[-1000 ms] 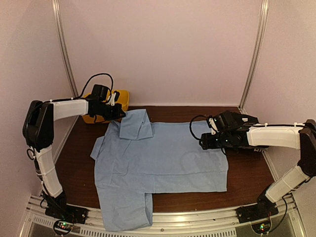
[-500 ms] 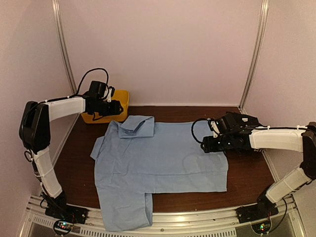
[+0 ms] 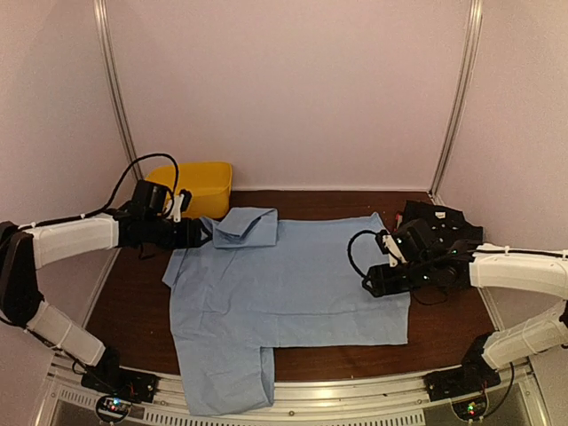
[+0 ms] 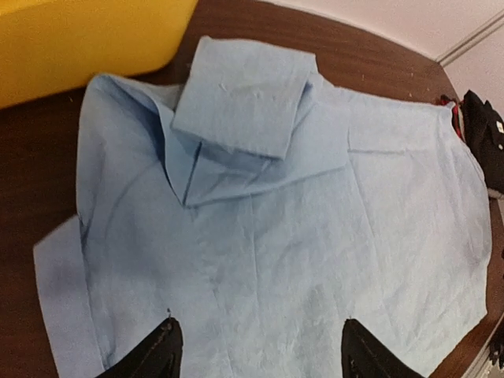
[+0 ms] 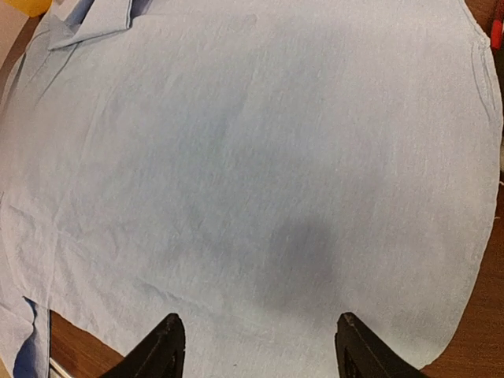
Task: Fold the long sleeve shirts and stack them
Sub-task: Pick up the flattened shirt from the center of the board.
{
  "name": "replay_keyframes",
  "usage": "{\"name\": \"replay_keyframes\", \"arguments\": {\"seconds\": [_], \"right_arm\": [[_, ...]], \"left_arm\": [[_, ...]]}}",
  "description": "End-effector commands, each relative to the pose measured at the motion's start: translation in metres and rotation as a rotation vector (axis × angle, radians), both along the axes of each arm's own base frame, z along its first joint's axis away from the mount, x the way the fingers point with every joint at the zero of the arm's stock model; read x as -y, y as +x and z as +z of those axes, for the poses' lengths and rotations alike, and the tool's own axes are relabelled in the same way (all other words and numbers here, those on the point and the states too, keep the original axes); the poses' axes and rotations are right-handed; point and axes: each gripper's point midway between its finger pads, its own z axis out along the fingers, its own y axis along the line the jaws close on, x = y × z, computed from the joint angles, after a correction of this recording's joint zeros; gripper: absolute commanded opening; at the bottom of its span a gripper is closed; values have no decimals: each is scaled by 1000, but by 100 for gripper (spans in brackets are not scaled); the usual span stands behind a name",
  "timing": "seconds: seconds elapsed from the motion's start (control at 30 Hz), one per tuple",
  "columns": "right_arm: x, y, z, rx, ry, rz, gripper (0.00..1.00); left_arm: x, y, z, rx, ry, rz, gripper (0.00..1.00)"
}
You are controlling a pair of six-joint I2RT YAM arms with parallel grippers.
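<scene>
Folding stands at an early stage. One shirt, light blue, lies spread flat on the table, collar end to the left and hem to the right.

Status of the work:
1. The far sleeve is turned in and lies as a flat rectangle on the shoulder, near the collar.
2. The near sleeve is not folded. It runs out from the body to the table's near edge.
3. The body is not folded. It lies in one layer with light creases.
4. A dark bundle lies just behind the right arm; whether it is another shirt, or part of a stack, cannot be told.

Left gripper: jaws wide apart, nothing between them. It hangs near the shirt's far-left corner, facing the turned-in sleeve, with the bin beyond it at the far-left corner of the table.

Right gripper: jaws wide apart, nothing between them. It hangs over the hem end of the body, above the cloth.

Remaining, as judged from this layout: turn the near sleeve in over the body, fold the body to a compact rectangle, then stack it and repeat for any further shirts. Most of the work on this shirt is therefore open.
</scene>
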Motion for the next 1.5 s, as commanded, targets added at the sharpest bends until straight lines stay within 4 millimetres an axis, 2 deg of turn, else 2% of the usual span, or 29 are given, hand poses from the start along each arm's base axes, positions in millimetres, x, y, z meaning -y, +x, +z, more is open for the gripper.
{"name": "replay_keyframes", "arguments": {"seconds": [0.0,0.23,0.37,0.47,0.67,0.83,1.2,1.47], "right_arm": [[-5,-24,-13,-63,-19,12,67],[-51,-48,-40,-111,-29,144,67],[-62,-49,-61,-137,-54,157,67],[-65,-46,-69,-140,-64,156,67],[-61,-41,-83,-151,-127,138,66],[-47,-40,-91,-167,-187,113,67],[-3,-38,-84,-178,-220,24,66],[-15,-40,-70,-156,-129,57,67]], "left_arm": [[27,-55,-2,-14,-26,-58,70],[31,-133,-34,-108,-21,-40,71],[23,-159,-61,-173,-17,-6,71],[22,-171,-72,-204,-1,8,72],[18,-183,-83,-222,26,74,73],[8,-187,-90,-246,49,121,74],[-12,-195,-94,-284,99,194,76],[-17,-217,-106,-377,72,181,76]]}}
